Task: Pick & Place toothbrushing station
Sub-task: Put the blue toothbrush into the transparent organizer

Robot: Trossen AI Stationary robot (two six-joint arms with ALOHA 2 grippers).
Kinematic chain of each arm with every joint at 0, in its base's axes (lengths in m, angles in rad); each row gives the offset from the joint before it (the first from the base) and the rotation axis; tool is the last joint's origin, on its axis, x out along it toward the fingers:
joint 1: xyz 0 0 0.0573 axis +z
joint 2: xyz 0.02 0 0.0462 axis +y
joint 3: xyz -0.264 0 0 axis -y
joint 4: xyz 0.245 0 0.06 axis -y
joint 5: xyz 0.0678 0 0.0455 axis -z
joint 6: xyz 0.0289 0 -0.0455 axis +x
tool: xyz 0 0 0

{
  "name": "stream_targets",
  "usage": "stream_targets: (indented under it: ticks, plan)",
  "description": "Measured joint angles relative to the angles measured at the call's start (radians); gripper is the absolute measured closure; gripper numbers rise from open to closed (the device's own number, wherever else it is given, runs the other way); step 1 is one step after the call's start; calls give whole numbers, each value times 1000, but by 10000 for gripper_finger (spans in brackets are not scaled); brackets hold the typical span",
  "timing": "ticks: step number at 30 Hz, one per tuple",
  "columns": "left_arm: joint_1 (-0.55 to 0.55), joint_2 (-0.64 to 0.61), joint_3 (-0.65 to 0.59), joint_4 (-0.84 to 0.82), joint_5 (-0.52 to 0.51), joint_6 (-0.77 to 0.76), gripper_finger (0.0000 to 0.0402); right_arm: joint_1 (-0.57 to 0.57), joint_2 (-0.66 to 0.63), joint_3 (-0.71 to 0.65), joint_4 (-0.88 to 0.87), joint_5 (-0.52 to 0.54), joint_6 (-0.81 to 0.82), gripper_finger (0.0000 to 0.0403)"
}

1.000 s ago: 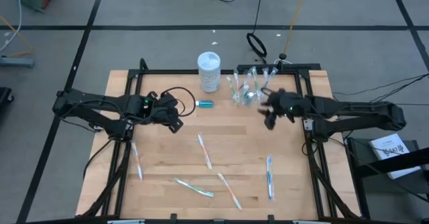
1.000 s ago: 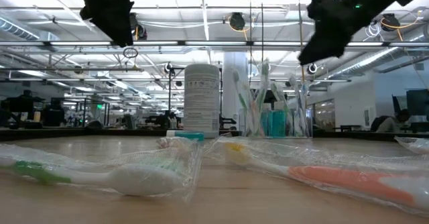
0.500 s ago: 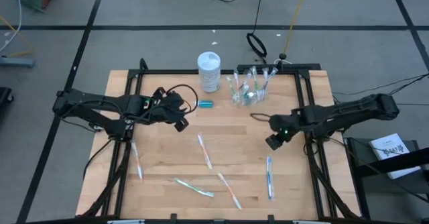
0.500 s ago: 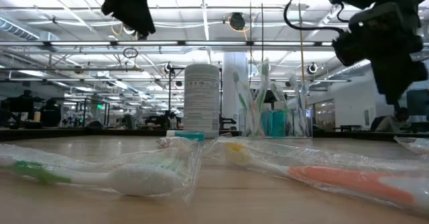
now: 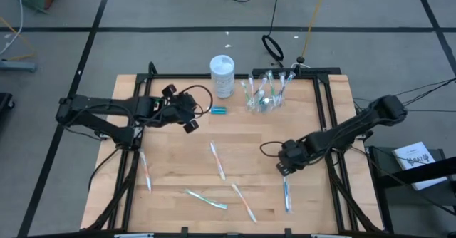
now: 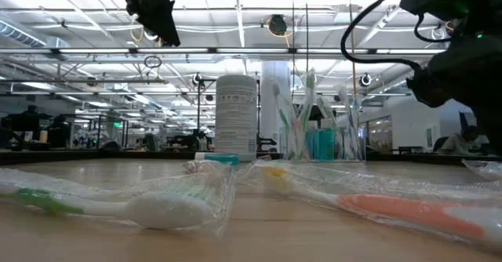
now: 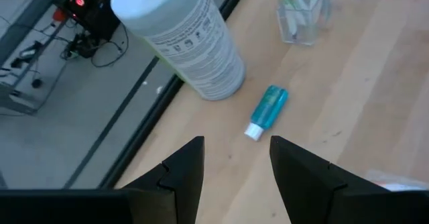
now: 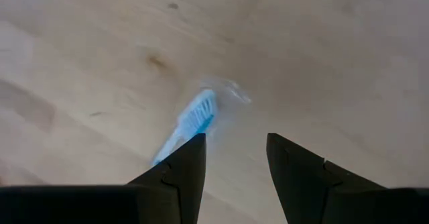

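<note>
hiding one end of the blue toothbrush (image 8: 191, 120): right tool (image 8: 234, 158).

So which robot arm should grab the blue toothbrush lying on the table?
Probably the right one. The right gripper hangs open just above the blue toothbrush, while the left gripper is far off, near the small blue tube.

**Right arm swung down-frame; left arm crept right**

Right pincer (image 5: 283, 168) left its spot beside the clear cup (image 5: 261, 100) at upper centre of the high view and now sits lower centre-right, just above the blue toothbrush (image 5: 286, 190); its fingers (image 8: 179, 174) are spread, head of that brush by the left one's tip. Left pincer (image 5: 191, 118) shifted slightly right and up-frame, closer to the small blue tube (image 5: 217, 110). In the low view, the right arm slid to the right edge.
</note>
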Motion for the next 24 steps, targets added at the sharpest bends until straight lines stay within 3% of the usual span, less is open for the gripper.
stream_targets:
  ticks: [11,18,24]
  plan:
    - [68,0,-14,-14,4,53,224,46,59,0,150,-1,92,250]
    - [90,0,-26,-8,27,59,224,76,54,0,245,2,36,250]
    - [92,0,-26,-7,28,60,224,86,55,0,249,96,54,250]
